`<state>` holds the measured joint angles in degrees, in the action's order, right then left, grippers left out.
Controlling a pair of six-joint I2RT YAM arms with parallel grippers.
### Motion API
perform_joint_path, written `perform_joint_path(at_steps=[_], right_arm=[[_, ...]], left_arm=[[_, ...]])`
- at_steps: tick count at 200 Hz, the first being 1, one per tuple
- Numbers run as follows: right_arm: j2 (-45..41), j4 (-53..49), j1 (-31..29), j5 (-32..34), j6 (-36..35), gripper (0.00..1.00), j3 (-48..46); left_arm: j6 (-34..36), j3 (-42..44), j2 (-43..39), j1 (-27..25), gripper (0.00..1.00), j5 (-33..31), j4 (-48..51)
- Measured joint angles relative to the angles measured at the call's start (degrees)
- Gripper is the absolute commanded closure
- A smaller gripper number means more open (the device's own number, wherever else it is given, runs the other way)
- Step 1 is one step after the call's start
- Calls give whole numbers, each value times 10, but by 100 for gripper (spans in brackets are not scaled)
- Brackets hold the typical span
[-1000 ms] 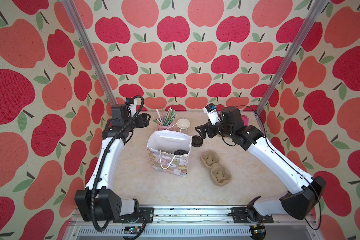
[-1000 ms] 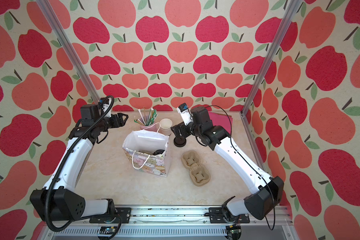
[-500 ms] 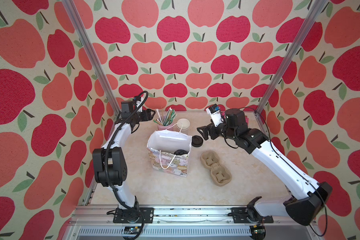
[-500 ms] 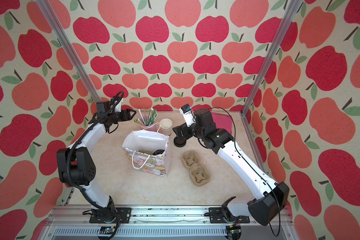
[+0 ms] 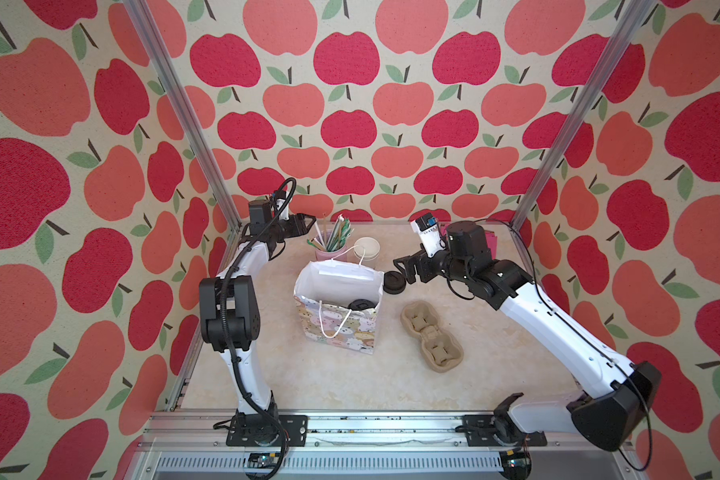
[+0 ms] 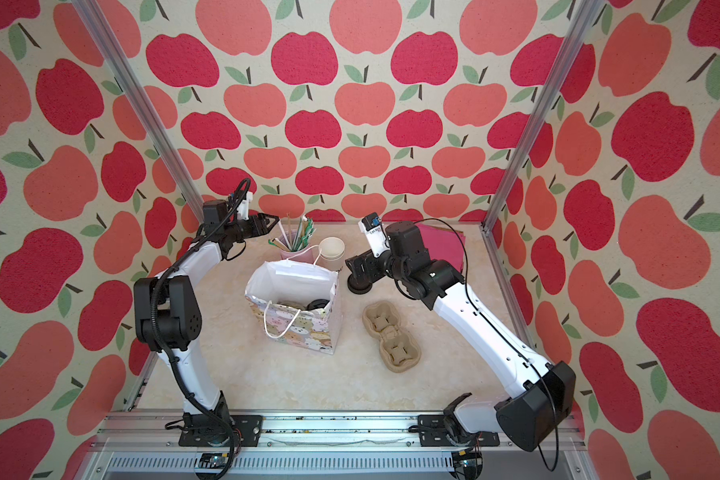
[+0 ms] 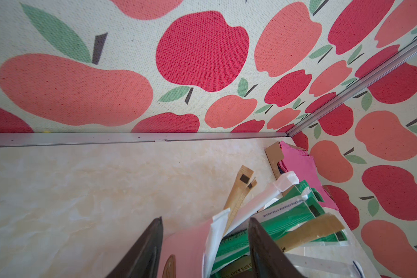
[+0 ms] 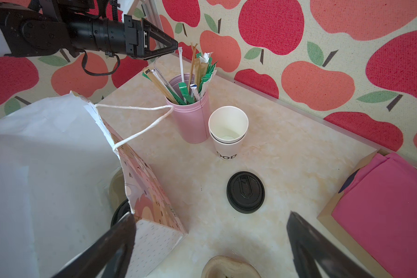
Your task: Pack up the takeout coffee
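Observation:
A patterned paper bag [image 5: 337,328] [image 6: 296,328] [image 8: 46,156] stands open mid-table. Of the takeout coffee only a round black lid [image 5: 360,304] [image 6: 319,303] shows, down inside the bag; the cup's body is hidden. My left gripper [image 5: 308,220] [image 6: 273,220] [image 7: 206,221] [image 8: 175,48] is open at the pink cup of straws [image 5: 329,249] [image 7: 185,248] [image 8: 190,120], its jaws standing either side of the cup's rim and a white wrapped straw. My right gripper [image 5: 400,266] [image 6: 352,266] [image 8: 211,215] is wide open and empty, above a loose black lid [image 5: 393,282] [image 8: 245,192] right of the bag.
Nested white cups [image 5: 366,248] [image 8: 228,142] stand beside the pink cup. A pulp two-cup carrier [image 5: 431,334] [image 6: 391,336] lies right of the bag. Pink napkins [image 8: 383,204] [image 6: 441,241] sit in the back right corner. Walls and metal posts close in the back.
My left arm folded up and its gripper swung right along the back wall to the straws, the jaws narrowing. The right gripper stayed wide open over the loose lid.

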<state>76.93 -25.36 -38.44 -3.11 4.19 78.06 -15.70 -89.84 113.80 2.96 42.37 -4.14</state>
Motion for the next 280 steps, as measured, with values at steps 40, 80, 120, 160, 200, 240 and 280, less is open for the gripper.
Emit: perform_joint_path(at_steps=[40, 80, 120, 160, 200, 240, 280], right_arm=[[0, 5, 0, 0, 0, 1, -7], [-1, 4, 0, 0, 3, 1, -24], [-1, 4, 0, 0, 4, 1, -26], [-1, 4, 0, 0, 4, 1, -26], [-2, 4, 0, 0, 4, 1, -30], [-6, 5, 0, 0, 4, 1, -37], [-8, 5, 0, 0, 4, 1, -38]], left_arm=[[-19, -26, 37, 0, 64, 20, -10], [-36, -28, 47, -4, 90, 32, -17], [-42, -29, 44, -6, 100, 31, -20], [-30, -29, -3, -6, 100, 17, -12], [6, -29, -87, -9, 100, -2, 5], [62, -42, -152, -26, 100, -35, 60], [110, -58, -226, -60, 100, -84, 117]])
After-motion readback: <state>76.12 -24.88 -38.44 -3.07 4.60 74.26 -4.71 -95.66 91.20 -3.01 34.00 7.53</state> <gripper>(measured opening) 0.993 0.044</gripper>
